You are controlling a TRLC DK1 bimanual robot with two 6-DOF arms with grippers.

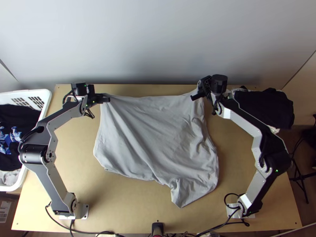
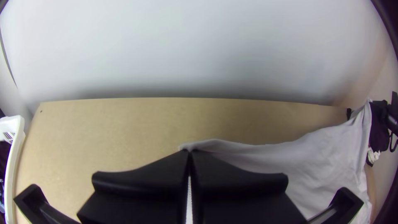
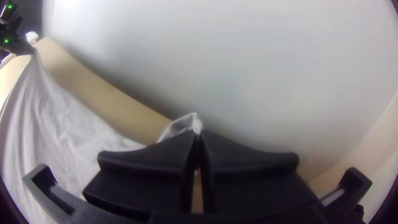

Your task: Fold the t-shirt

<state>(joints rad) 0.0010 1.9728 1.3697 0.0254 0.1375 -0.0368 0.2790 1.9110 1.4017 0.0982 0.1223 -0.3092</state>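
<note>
Straightening the shirt [image 1: 154,134], spread on the worktop [image 1: 130,205] but rumpled toward the near edge, should go best if the left jaws and the right jaws, each closed on one corner by the far edge, pull evenly, gently, without twisting.

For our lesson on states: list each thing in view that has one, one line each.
Light grey cloth t-shirt, spread, creased, held at two far corners
Left black gripper, fingers shut on one corner
Right black gripper, fingers shut on the other
White plastic basket, holding dark clothes
Black cloth heap, bunched
</note>
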